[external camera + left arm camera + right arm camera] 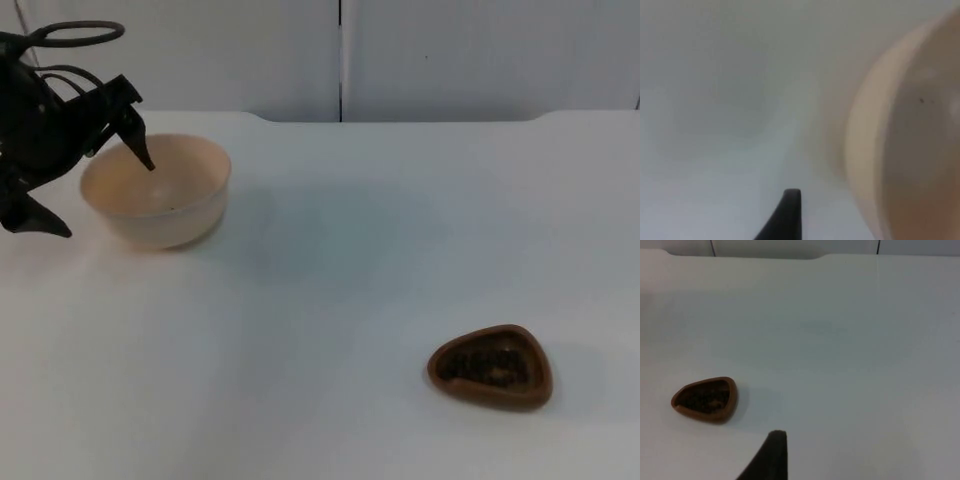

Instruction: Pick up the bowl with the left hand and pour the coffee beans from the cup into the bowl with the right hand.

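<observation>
Top view | left gripper open, straddling bowl rim | cup well apart

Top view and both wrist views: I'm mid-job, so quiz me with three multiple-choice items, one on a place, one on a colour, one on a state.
1. Where does the left gripper sit?
A. at the rim of the round cream bowl
B. over the cup
C. at the table's right edge

2. What colour is the small triangular cup holding coffee beans?
A. white
B. brown
C. blue

3. How does the cup stand?
A. lifted and tipped
B. inside the bowl
C. upright on the white table, beans inside

Answers: 1 A, one black fingertip hangs inside the bowl's rim. 2 B, brown in the top and right wrist views. 3 C, it rests alone on the table, apart from the bowl.
</observation>
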Controlling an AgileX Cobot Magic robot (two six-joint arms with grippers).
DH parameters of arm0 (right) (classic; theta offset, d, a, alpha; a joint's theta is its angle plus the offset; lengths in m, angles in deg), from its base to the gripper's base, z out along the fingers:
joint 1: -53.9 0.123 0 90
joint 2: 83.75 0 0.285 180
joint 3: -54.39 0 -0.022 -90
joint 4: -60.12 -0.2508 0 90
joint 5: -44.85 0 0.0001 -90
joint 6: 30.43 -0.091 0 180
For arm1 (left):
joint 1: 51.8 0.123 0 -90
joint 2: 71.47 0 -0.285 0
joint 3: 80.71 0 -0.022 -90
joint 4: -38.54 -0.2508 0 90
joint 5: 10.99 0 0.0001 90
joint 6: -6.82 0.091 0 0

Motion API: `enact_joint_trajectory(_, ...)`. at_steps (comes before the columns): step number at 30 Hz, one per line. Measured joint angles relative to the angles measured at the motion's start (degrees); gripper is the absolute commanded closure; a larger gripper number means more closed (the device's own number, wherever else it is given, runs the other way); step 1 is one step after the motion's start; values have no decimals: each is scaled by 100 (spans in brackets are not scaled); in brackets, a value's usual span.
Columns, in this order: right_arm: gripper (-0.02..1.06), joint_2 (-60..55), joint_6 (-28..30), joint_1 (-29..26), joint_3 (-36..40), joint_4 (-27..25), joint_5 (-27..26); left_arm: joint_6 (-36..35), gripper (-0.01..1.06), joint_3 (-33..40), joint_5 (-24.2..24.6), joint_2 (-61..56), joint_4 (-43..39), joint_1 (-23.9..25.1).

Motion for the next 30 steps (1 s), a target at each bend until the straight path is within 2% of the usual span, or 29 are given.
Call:
enact_joint_trajectory(8,-1,0,0,0,0,80,0,-23,14,0,-355,179,180,152)
enact_joint_trajectory(22,-1,0,0,0,0,102,0,-23,14,0,-453,482,251,152)
enact_joint_trajectory(25,-1,0,0,0,0,102,0,-23,18,0,-453,482,251,152)
enact_joint_trajectory(28,-1,0,0,0,0,102,0,-23,35,0,-466,482,251,152)
enact_joint_trajectory(29,-1,0,0,0,0,102,0,-23,35,0,-464,482,251,152)
enact_joint_trajectory(30,-1,0,0,0,0,102,0,-23,41,0,-464,482,251,152)
